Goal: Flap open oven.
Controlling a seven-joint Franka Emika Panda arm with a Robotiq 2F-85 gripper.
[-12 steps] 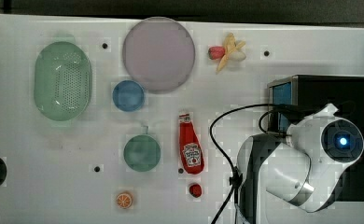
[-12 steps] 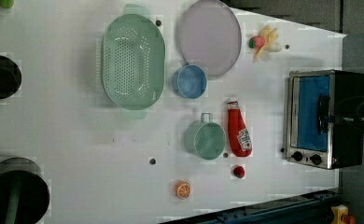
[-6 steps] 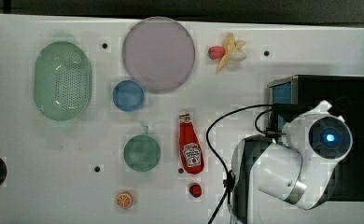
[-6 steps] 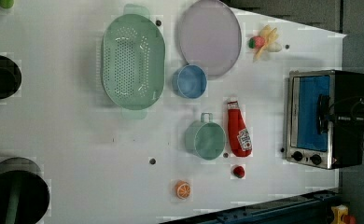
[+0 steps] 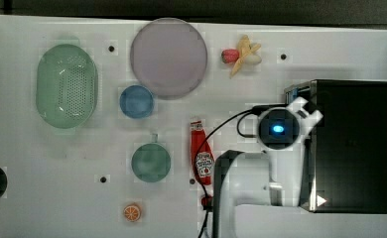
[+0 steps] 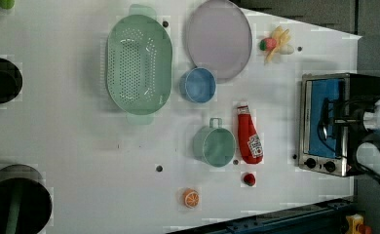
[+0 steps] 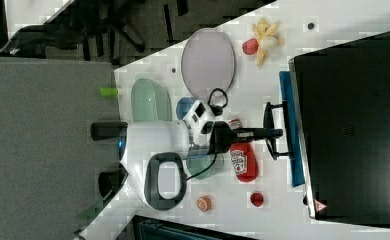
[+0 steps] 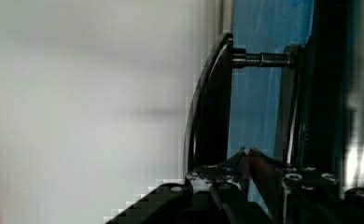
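Arm (image 5: 261,188) now farther toward top view's left, narrowly parted jaws around oven (image 7: 353,125) handle (image 7: 269,131).

Green colander (image 5: 66,92), purple plate (image 5: 168,57), blue bowl (image 5: 136,101), green mug (image 5: 151,161), ketchup bottle (image 5: 204,158), orange slice (image 5: 131,213)

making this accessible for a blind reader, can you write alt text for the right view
A white robot arm reaches across a white table, its gripper at the bar handle of a black-topped toaster oven whose blue glass door looks shut. Behind the arm lie a red ketchup bottle, a lilac plate, a green colander and toy fruit.
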